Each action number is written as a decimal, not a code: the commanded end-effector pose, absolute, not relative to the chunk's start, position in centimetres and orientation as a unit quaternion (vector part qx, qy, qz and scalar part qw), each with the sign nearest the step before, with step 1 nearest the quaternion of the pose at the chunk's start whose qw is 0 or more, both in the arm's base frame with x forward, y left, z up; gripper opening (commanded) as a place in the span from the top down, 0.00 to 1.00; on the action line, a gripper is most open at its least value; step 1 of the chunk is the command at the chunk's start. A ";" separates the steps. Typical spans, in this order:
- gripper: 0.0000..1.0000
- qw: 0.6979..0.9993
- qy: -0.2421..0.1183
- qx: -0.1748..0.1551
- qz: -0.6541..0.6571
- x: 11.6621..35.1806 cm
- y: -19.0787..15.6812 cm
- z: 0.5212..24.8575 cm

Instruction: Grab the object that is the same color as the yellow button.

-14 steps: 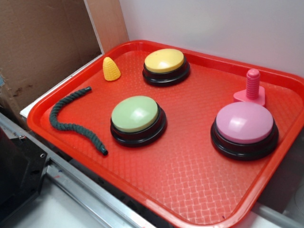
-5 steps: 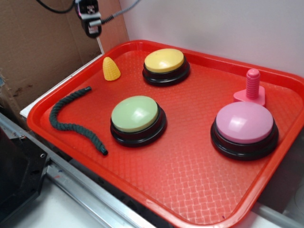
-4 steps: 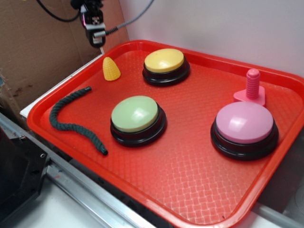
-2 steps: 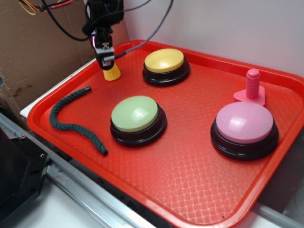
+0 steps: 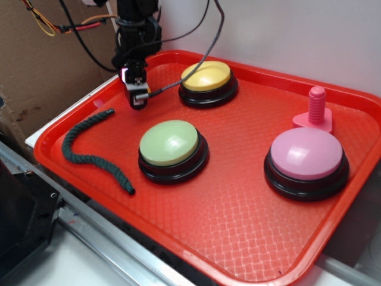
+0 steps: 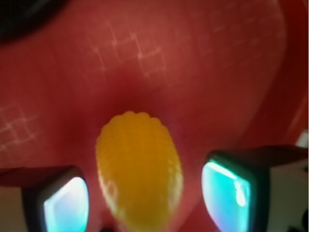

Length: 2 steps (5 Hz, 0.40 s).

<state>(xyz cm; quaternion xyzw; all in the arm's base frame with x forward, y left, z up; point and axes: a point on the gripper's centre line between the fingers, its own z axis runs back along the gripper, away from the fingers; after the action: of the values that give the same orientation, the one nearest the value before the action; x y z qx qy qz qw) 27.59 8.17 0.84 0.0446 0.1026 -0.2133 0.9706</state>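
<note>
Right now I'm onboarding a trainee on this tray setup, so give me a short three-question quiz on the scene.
1. True or false: the gripper is shut on the yellow cone.
2. Which button is nearest the gripper: A pink button, B green button, C yellow button?
3. Fill in: the dark rope lies on the red ____.

Key: 1 false, the pads flank the cone with gaps showing; 2 C; 3 tray.

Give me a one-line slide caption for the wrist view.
Open tool straddling the yellow corn-shaped cone on the red tray, one pad on each side, not yet closed.
</note>
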 end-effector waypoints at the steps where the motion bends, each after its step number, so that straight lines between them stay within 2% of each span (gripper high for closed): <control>1: 1.00 0.973 0.092 0.044 -0.208 27.9 7.2 0.2; 2: 1.00 0.976 0.082 0.055 -0.195 27.2 7.2 1.7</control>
<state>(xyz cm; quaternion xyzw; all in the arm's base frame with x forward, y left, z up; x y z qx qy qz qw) 26.38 7.61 0.32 0.0421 0.1085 -0.1988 0.9731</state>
